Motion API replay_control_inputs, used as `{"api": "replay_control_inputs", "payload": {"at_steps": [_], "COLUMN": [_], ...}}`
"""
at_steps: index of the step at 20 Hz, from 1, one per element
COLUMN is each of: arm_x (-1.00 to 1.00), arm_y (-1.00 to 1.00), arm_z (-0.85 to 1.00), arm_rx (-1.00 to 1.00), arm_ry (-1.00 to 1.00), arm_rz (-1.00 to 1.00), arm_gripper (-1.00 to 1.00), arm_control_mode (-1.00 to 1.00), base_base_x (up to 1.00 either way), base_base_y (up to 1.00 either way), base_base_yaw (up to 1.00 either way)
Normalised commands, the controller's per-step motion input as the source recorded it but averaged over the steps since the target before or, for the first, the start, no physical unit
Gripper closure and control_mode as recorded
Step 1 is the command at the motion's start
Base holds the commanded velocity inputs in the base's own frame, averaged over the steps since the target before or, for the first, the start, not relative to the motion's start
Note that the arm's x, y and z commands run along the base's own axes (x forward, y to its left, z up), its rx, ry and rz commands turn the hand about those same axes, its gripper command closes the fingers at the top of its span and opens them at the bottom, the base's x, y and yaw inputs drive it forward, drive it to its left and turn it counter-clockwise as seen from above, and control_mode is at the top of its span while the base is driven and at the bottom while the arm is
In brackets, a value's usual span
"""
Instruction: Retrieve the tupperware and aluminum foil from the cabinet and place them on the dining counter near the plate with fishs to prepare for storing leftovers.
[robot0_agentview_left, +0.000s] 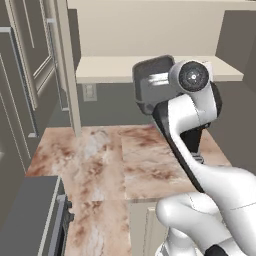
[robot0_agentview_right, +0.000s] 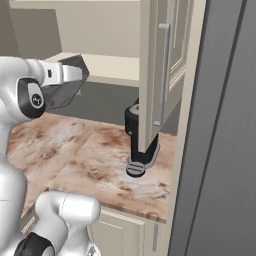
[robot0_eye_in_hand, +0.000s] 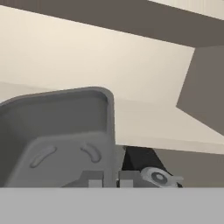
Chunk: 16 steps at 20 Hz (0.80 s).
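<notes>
The gripper (robot0_eye_in_hand: 107, 180) has its fingers clamped on the wall of the tub (robot0_agentview_left: 152, 82), which hangs tilted in the air in front of the open cabinet (robot0_agentview_left: 150, 67), above the counter (robot0_agentview_left: 130, 160). The tub's inside looks empty. The cabinet shelf (robot0_agentview_right: 115, 67) is bare.

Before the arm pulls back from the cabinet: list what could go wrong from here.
1. The dark grey rectangular tupperware tub hangs tilted from the gripper, pinched by one wall; it could slip.
2. Swinging right, it may strike the open cream cabinet door.
3. The black appliance on the marbled counter stands beneath that door.
</notes>
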Motion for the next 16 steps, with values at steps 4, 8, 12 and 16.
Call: {"api": "replay_control_inputs", "payload": {"at_steps": [4, 8, 12, 16], "arm_x": [-0.99, -0.70, -0.40, -0.10], "arm_y": [-0.39, -0.30, -0.08, 0.00], "arm_z": [0.01, 0.04, 0.01, 0.00], "arm_rx": [0.00, 0.00, 0.00, 0.00], "arm_ry": [0.09, 0.14, 0.14, 0.03], "arm_rz": [0.00, 0.00, 0.00, 0.00], "arm_gripper": [1.00, 1.00, 1.00, 1.00], "arm_control_mode": [-1.00, -1.00, -1.00, 1.00], "base_base_x": [0.00, 0.00, 0.00, -0.50], "base_base_y": [0.00, 0.00, 0.00, 0.00], "base_base_yaw": [0.00, 0.00, 0.00, 0.00]}}
